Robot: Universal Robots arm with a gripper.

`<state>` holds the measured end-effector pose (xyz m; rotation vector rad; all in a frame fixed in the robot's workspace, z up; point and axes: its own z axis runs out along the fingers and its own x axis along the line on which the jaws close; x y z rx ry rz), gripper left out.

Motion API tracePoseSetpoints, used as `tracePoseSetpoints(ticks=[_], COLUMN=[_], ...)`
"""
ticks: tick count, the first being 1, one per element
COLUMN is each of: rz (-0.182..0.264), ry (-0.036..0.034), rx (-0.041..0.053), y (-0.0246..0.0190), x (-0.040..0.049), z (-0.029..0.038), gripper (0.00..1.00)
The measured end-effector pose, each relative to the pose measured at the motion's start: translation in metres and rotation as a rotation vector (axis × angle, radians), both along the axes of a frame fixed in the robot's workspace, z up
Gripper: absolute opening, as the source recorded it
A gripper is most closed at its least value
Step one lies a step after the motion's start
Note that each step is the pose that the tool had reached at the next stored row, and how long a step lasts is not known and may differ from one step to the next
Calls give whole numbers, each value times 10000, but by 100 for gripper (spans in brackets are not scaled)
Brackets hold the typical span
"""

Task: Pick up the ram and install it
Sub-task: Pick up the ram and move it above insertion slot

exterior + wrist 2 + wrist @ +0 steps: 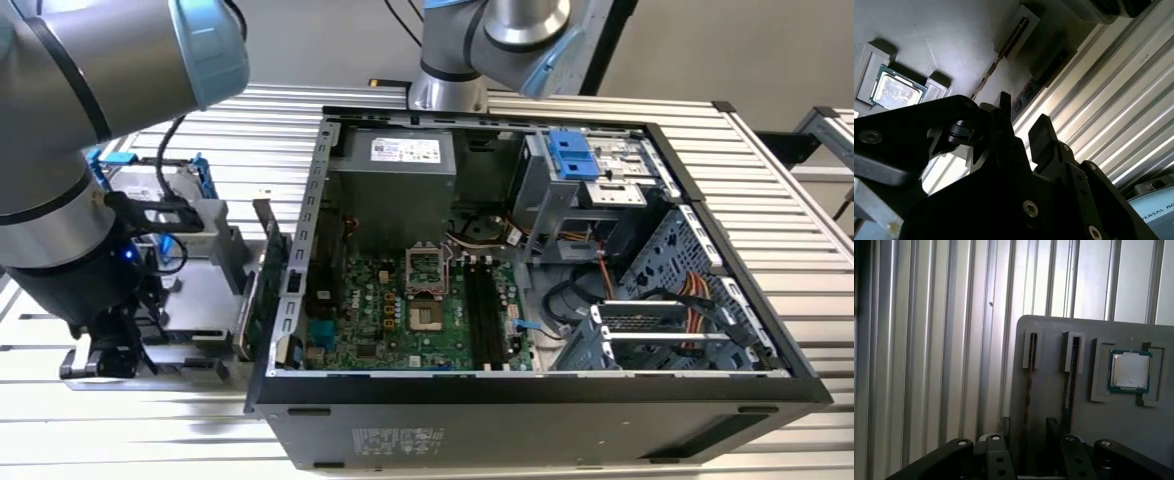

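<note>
The ram (1028,390) stands on edge in a slot of the grey parts tray (1054,340), so I see it as a thin dark line; in the second wrist view the ram (999,60) runs along the same slot. My gripper (1026,452) hangs low over the tray, fingers apart, and the ram's edge runs between them without touching. In the second wrist view the gripper (1022,127) shows the same gap. A second thin stick (1070,385) stands in the neighbouring slot. In the exterior view the gripper (114,350) sits over the tray, left of the open computer case (307,250).
A processor chip (1129,371) lies in a tray pocket beside the slots. A green expansion card (274,285) stands at the tray's edge against the case. A hard drive in a blue frame (147,185) lies behind. Black memory slots (483,315) run along the motherboard.
</note>
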<state>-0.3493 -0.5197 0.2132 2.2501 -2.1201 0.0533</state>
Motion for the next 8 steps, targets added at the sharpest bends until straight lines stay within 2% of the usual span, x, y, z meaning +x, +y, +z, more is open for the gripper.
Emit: tracePoseSetpoints(ticks=[8], rz=[0], ry=[0], rx=[-1], y=[-5], x=[0], z=[-72], gripper=[100])
